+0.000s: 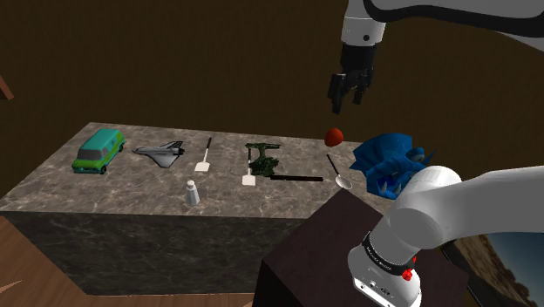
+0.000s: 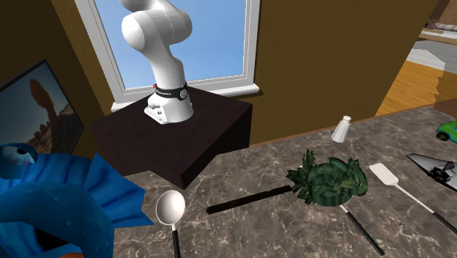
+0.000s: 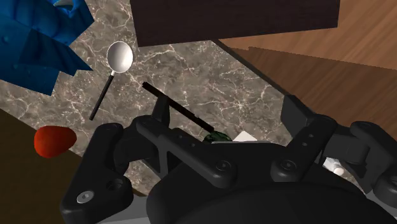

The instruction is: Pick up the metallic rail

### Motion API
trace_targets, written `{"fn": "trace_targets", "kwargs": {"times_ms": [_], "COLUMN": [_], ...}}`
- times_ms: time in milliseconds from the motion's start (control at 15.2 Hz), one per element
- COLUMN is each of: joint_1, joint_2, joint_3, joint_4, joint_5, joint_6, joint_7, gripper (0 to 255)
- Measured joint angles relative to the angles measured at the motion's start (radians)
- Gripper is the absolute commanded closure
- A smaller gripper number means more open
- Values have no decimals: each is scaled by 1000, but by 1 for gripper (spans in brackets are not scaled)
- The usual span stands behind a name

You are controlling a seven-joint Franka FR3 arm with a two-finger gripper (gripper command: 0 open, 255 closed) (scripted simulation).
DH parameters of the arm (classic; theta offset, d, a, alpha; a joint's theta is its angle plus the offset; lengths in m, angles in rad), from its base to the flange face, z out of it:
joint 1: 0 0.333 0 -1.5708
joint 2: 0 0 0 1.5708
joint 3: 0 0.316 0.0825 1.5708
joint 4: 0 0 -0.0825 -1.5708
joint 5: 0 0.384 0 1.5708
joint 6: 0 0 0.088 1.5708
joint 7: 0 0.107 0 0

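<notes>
One rail (image 1: pixel 296 178) (image 2: pixel 249 199) (image 3: pixel 178 107), a thin black bar, lies flat on the table (image 1: pixel 113 194) (image 2: pixel 278 231). It sits near the end by the stand (image 2: pixel 198 135) and closer to the near long edge than the far one. Its long axis runs roughly along that long edge. One end points at the spoon (image 1: pixel 338 173) (image 2: pixel 171 209) (image 3: pixel 118 57), stopping near its bowl without touching. The other end points at the green toy (image 1: pixel 261 157) (image 2: pixel 329 182) and reaches just beside it.

The gripper (image 1: pixel 346 99) hangs well above the table, over its far edge and above the red thing (image 1: pixel 333 136) (image 3: pixel 54 140). Its fingers stand apart with nothing between them.

There are two spatulas. One (image 1: pixel 249 179) has its blade just beside the rail's toy end. The other (image 1: pixel 205 155) (image 2: pixel 387 176) is farther along toward the shuttle (image 1: pixel 159 153). There is one spoon, one shuttle, one green toy and one red thing. One car (image 1: pixel 98 150) stands near the far end, and one white shaker (image 1: pixel 192 193) (image 2: pixel 342 130) stands upright at the near edge. One blue toy (image 1: pixel 392 161) (image 2: pixel 51 205) (image 3: pixel 38 44) sits at the corner by the stand, just past the spoon.
</notes>
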Motion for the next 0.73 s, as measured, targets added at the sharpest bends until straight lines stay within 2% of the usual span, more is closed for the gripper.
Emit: {"fn": "trace_targets", "kwargs": {"times_ms": [198, 726], "joint_1": [3, 26], "joint_2": [-9, 24], "joint_3": [-26, -167], "joint_4": [-44, -250], "joint_5": [-15, -86], "joint_6": [42, 329], "joint_7": [-39, -259], "gripper": [0, 0]}}
